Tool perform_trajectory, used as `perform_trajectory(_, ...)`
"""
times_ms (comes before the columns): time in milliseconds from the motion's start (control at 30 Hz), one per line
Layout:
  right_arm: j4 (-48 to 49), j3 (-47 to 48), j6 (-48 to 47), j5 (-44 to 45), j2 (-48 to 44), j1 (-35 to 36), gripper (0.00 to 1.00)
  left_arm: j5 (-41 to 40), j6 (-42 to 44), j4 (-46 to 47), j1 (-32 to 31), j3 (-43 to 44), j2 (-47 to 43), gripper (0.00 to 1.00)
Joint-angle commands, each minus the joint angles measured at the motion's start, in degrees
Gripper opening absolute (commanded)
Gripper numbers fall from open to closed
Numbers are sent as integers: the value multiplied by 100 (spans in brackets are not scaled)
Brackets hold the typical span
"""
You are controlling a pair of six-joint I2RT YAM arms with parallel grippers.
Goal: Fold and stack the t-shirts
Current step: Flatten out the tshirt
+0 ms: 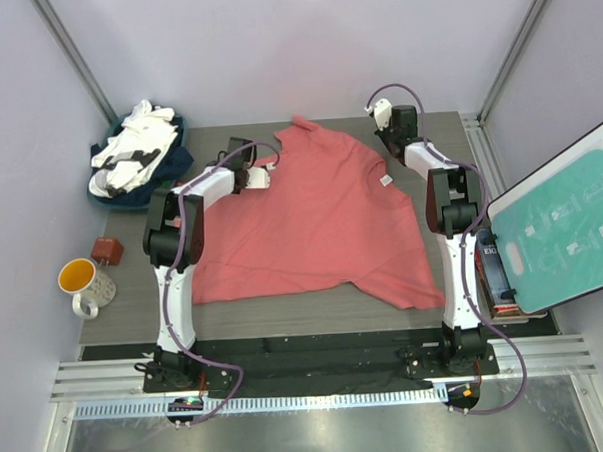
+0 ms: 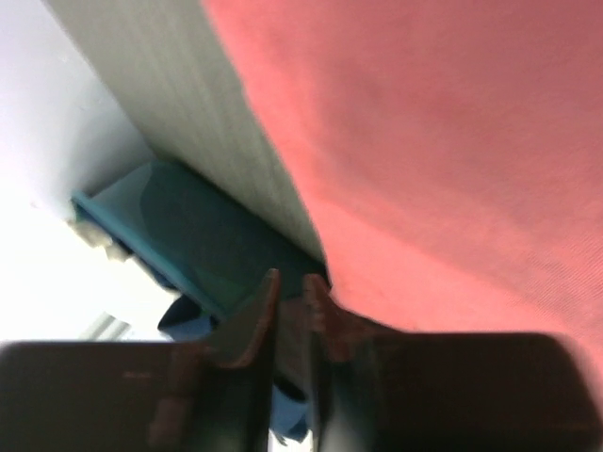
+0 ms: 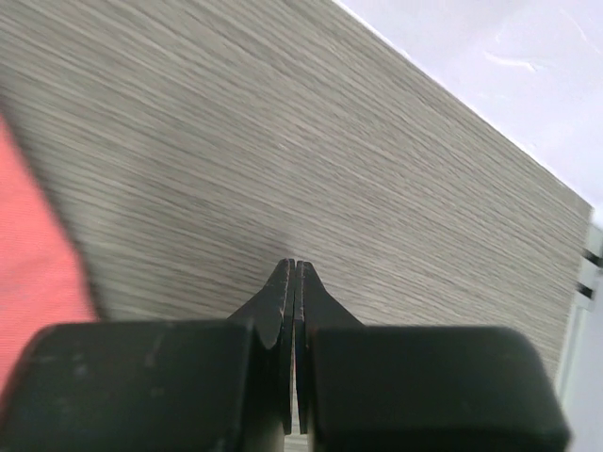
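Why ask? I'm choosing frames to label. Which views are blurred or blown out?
Top view: sharp, evenly lit. Left wrist: shirt and left hand soft, left edge blown out white. Right wrist: table streaked by blur, right hand sharper.

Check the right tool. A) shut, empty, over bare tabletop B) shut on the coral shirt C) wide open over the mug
A: the right tool has its fingers together with nothing between them, bare table beyond, and the coral t-shirt off to one side.

Mug (image 1: 82, 284), teal board (image 1: 572, 229) beside table (image 1: 285, 315)
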Motion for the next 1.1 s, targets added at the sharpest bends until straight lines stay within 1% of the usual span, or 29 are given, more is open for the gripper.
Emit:
perform_trajectory(0,-213,445,565,-847,-719,160,1,-156,-511,327,-5,47,-702,33)
perform_trajectory(67,-399,568,626,-1374,-719,212,1,-200,-634,344,-5,-50,-860,46)
perform_trajectory(100,-608,612,618,-1550,-710,248,1,-244,-626,344,-5,-94,-896,58)
perform_trajectory(167,-837,682,583,-1946,-675,344,1,-340,-669,344,3,-173,-966,67)
perform_trajectory(233,-970,726,487,-2149,-587,476,1,-367,-722,353,4,-235,-1019,71)
perform_trajectory(267,-997,744,451,-2211,-552,537,1,-376,-766,353,12,-252,-1028,75)
perform_trajectory(300,-1102,787,355,-2237,-456,564,1,-411,-784,344,12,-252,-1037,77)
perform_trajectory(500,-1243,1217,258,-2141,10,687,1,-472,-775,406,30,-244,-1124,78)
perform_trajectory(600,-1278,1402,214,-1913,265,679,1,-508,-697,484,39,-226,-1168,79)
perform_trajectory(800,-1287,1333,38,-1553,441,644,1,-534,-495,590,65,-261,-1274,79)
perform_trajectory(1067,-1436,1333,-111,-1298,582,564,1,-517,-274,819,109,-252,-1274,79)
